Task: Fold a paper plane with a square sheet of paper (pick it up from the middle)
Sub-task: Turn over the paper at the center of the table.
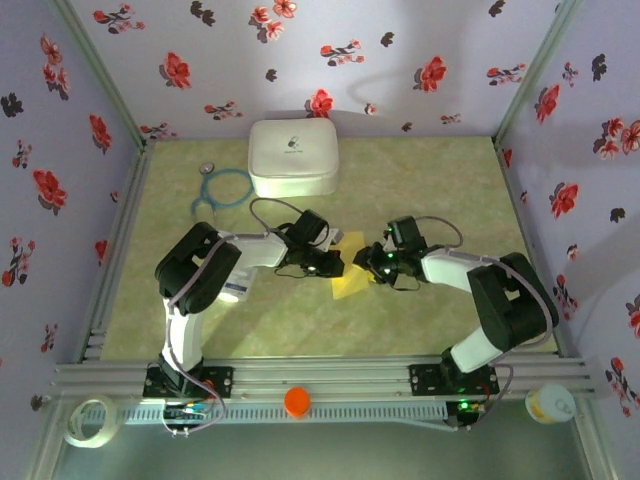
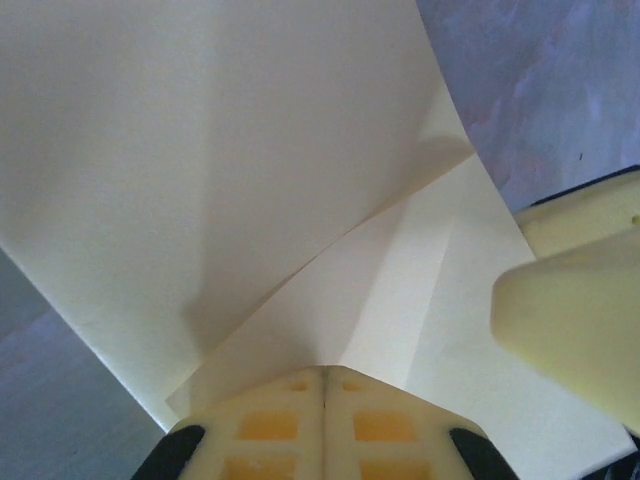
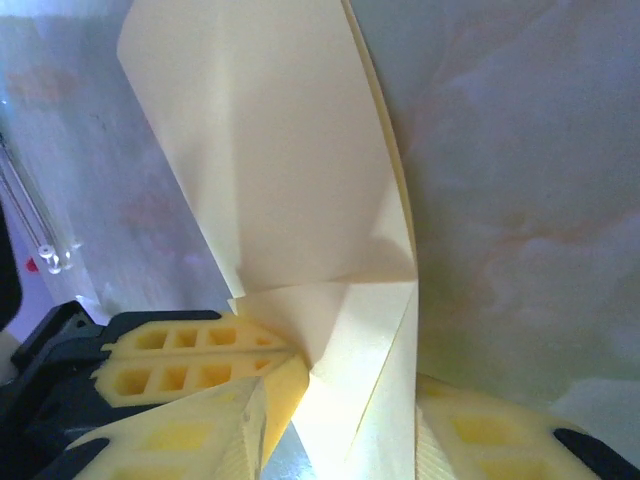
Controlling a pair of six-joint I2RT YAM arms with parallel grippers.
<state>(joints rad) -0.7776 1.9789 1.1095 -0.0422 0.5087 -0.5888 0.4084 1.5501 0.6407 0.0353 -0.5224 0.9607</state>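
The yellow square sheet of paper [image 1: 350, 278] is held up between both grippers over the middle of the table. It carries a centre crease and diagonal folded flaps [image 2: 250, 150] [image 3: 290, 170]. My left gripper [image 1: 333, 266] is shut on a folded edge of the sheet, its jaws pressed together [image 2: 325, 378]. My right gripper [image 1: 377, 268] faces it from the right. Its jaws stand apart [image 3: 340, 400] with a folded flap of the sheet running between them. One of the right gripper's fingers [image 2: 570, 320] shows in the left wrist view, and the left gripper's fingers [image 3: 190, 360] show in the right wrist view.
A white rounded case [image 1: 292, 157] sits at the back centre, with a blue looped tube [image 1: 222, 188] to its left. A small white packet [image 1: 237, 287] lies under the left arm. Floral walls enclose the green table [image 1: 440, 180]. An orange cap [image 1: 297, 401] rests on the front rail.
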